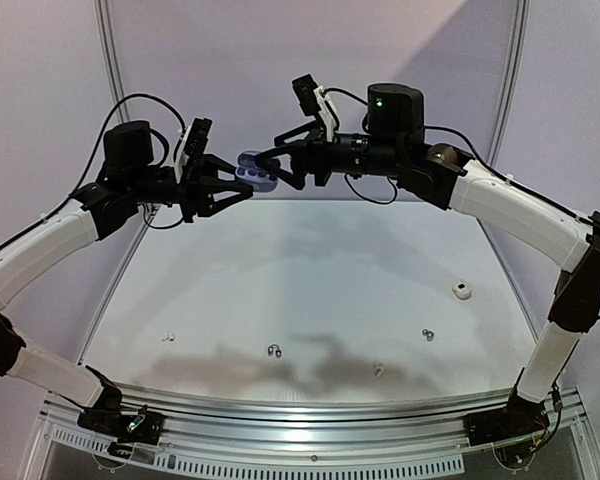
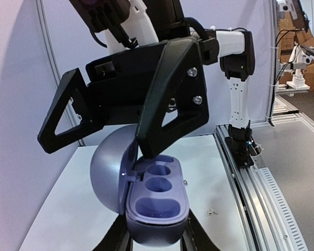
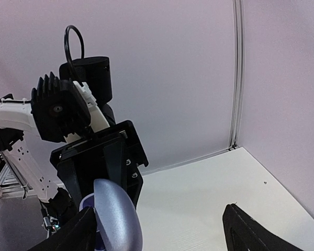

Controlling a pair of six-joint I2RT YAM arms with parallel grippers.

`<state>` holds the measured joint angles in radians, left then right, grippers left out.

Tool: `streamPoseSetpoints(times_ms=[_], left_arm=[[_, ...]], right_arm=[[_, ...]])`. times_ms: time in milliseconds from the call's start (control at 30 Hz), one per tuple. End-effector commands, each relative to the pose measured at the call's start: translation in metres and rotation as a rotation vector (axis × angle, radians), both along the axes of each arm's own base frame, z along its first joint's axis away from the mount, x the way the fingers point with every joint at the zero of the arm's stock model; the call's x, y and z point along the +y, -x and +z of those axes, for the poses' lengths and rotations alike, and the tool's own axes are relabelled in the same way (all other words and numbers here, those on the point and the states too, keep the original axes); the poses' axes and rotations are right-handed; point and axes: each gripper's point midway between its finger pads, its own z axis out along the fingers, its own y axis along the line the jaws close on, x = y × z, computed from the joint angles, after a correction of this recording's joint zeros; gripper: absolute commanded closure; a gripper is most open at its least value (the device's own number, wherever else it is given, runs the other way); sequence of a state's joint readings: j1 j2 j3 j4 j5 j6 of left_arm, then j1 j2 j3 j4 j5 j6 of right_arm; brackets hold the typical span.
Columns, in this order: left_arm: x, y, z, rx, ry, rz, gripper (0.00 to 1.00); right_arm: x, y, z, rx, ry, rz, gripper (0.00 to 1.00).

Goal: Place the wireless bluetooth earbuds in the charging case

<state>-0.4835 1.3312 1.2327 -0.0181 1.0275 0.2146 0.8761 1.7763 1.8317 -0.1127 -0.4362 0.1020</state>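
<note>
The open purple charging case (image 1: 255,173) is held in the air at the back of the table by my left gripper (image 1: 238,187), which is shut on its base. In the left wrist view the case (image 2: 157,201) shows empty sockets, with its lid (image 2: 111,170) swung open to the left. My right gripper (image 1: 278,167) is open, and one fingertip (image 2: 153,146) rests at the case's far end. In the right wrist view the lid (image 3: 118,219) sits next to my left finger. Two dark earbuds (image 1: 275,350) (image 1: 428,334) and two white earbuds (image 1: 166,337) (image 1: 378,370) lie on the table.
A small white round case (image 1: 463,290) sits on the table at the right. White walls close the back and sides. A metal rail (image 1: 310,410) runs along the near edge. One white earbud (image 2: 213,212) shows on the table below the case.
</note>
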Motion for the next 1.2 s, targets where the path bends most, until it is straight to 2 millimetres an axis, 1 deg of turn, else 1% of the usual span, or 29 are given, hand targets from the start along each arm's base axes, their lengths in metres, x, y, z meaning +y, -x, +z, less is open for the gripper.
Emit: streamPoseSetpoints(times_ms=[0, 67, 133, 200, 267, 300, 333, 367, 400, 433, 467, 500, 567, 633, 667, 700, 767, 800, 833, 867, 933, 967, 1000, 1033, 1167], left_arm=[[0.000, 0.007, -0.002, 0.033, 0.023, 0.012, 1.00], [0.001, 0.004, -0.005, 0.045, 0.030, 0.032, 1.00], [0.002, 0.002, -0.008, 0.060, 0.032, 0.043, 1.00], [0.003, 0.002, -0.011, 0.078, 0.034, 0.049, 1.00], [0.004, 0.002, -0.014, 0.095, 0.037, 0.057, 1.00], [0.005, 0.001, -0.015, 0.103, 0.039, 0.063, 1.00], [0.006, 0.001, -0.016, 0.111, 0.042, 0.072, 1.00], [0.008, 0.000, -0.018, 0.118, 0.045, 0.081, 1.00], [0.009, -0.001, -0.019, 0.123, 0.050, 0.092, 1.00], [0.010, -0.001, -0.020, 0.127, 0.054, 0.101, 1.00], [0.011, -0.001, -0.023, 0.132, 0.055, 0.109, 1.00], [0.012, -0.001, -0.024, 0.131, 0.056, 0.113, 1.00], [0.013, 0.000, -0.027, 0.132, 0.056, 0.119, 1.00], [0.014, 0.000, -0.030, 0.138, 0.052, 0.125, 1.00], [0.015, 0.001, -0.031, 0.141, 0.050, 0.128, 1.00], [0.015, 0.001, -0.032, 0.141, 0.049, 0.131, 1.00], [0.016, 0.002, -0.034, 0.141, 0.046, 0.134, 1.00], [0.016, 0.003, -0.035, 0.142, 0.046, 0.133, 1.00], [0.016, 0.003, -0.035, 0.139, 0.048, 0.132, 1.00], [0.016, 0.004, -0.036, 0.138, 0.050, 0.131, 1.00], [0.017, 0.006, -0.036, 0.133, 0.054, 0.127, 1.00], [0.017, 0.006, -0.036, 0.131, 0.056, 0.126, 1.00], [0.017, 0.007, -0.036, 0.128, 0.058, 0.124, 1.00], [0.017, 0.008, -0.037, 0.125, 0.060, 0.123, 1.00], [0.018, 0.010, -0.035, 0.109, 0.069, 0.116, 1.00]], right_arm=[[0.000, 0.009, 0.019, -0.016, -0.045, 0.047, 0.13], [-0.005, 0.015, 0.035, -0.026, -0.090, 0.066, 0.10], [-0.012, 0.016, 0.050, -0.028, -0.134, 0.073, 0.09], [-0.023, 0.016, 0.067, -0.020, -0.187, 0.072, 0.07], [-0.037, 0.010, 0.077, -0.001, -0.228, 0.054, 0.04], [-0.048, 0.007, 0.083, 0.021, -0.251, 0.034, 0.02], [-0.059, -0.001, 0.082, 0.049, -0.258, -0.005, 0.01], [-0.069, -0.013, 0.073, 0.086, -0.247, -0.061, 0.01], [-0.086, -0.026, 0.065, 0.132, -0.232, -0.136, 0.01], [-0.106, -0.047, 0.046, 0.192, -0.194, -0.238, 0.01], [-0.125, -0.060, 0.025, 0.260, -0.144, -0.318, 0.01], [-0.145, -0.074, -0.001, 0.341, -0.086, -0.415, 0.01], [-0.187, -0.093, -0.058, 0.485, 0.051, -0.615, 0.01], [-0.221, -0.094, -0.113, 0.586, 0.203, -0.763, 0.01], [-0.235, -0.090, -0.141, 0.627, 0.281, -0.810, 0.01], [-0.245, -0.084, -0.159, 0.654, 0.331, -0.836, 0.01], [-0.262, -0.071, -0.189, 0.687, 0.399, -0.864, 0.01], [-0.271, -0.065, -0.202, 0.705, 0.419, -0.878, 0.03], [-0.282, -0.059, -0.217, 0.740, 0.437, -0.899, 0.07], [-0.296, -0.053, -0.226, 0.766, 0.445, -0.925, 0.13], [-0.323, -0.039, -0.253, 0.851, 0.489, -0.996, 0.25], [-0.335, -0.031, -0.264, 0.901, 0.508, -1.032, 0.30], [-0.346, -0.025, -0.276, 0.931, 0.543, -1.078, 0.32], [-0.351, -0.019, -0.286, 0.962, 0.578, -1.094, 0.33], [-0.356, 0.000, -0.329, 1.105, 0.721, -1.095, 0.35]])
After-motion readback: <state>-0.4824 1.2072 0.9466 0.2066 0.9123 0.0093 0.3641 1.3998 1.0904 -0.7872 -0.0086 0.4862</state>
